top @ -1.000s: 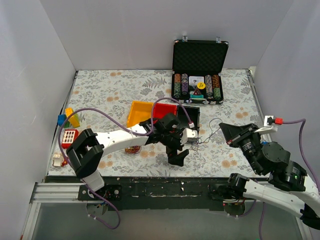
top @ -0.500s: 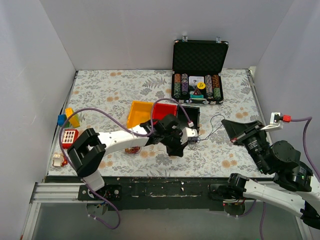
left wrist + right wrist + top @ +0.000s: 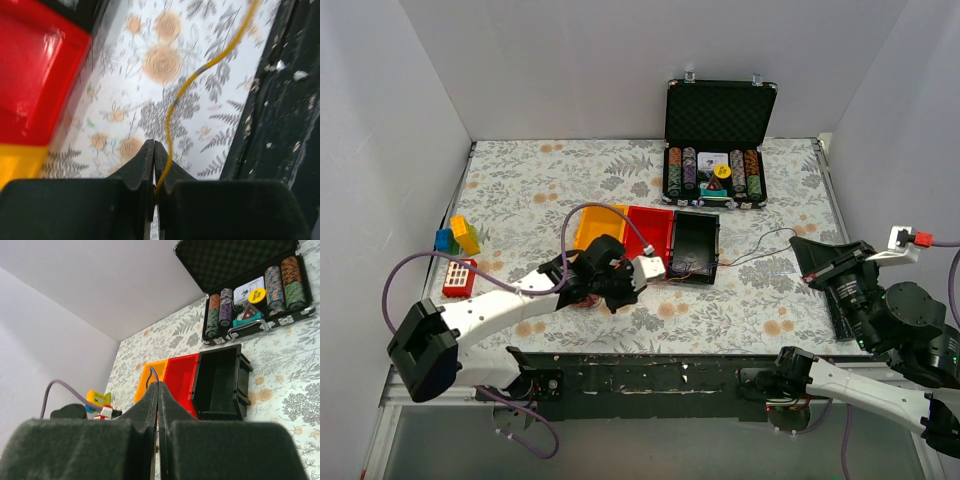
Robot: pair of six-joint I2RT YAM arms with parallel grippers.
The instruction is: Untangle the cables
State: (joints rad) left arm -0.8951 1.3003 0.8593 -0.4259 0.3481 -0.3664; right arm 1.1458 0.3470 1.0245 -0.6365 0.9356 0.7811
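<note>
Near edge: The black rail (image 3: 280, 100) lies just beside my left tool's working spot, so I have little room on that side of the tabletop (image 3: 770, 300).
Left tool: The left tool (image 3: 153, 150) sits low over the floral cloth in front of the bins. Its fingers are pressed fully together, with a yellow wire (image 3: 172, 107) coming out between the tips.
Yellow wire: It leaves the pinch in a loose wavy line and runs out of the top of the wrist view, so it is slack. I judge I hold it here to draw this one strand away from the others.
Right tool: The right tool (image 3: 158, 390) is raised on the right with its fingers closed tight. Its own camera shows no wire between them. From overhead, though, thin strands run in a loose curve to its tip, so I judge they are pinched there as the opposite anchor.
Cables: The cables (image 3: 740, 255) span the open cloth from the black bin (image 3: 220, 372) to the right tool. They bunch at the bin's near wall, and I cannot tell whether they sit inside it or over the rim.
In the way: The black bin, red bin (image 3: 35, 75) and yellow bin (image 3: 595, 228) stand side by side behind my left tool. The black bin's wall is the likeliest snag.
Lilac hose: The left arm's lilac hose (image 3: 580, 212) arcs above the yellow bin and is not one of the cables.
Far left: The toy bricks (image 3: 465, 235) are well apart from the work.
Back: The open chip case (image 3: 720, 110) is well clear.
</note>
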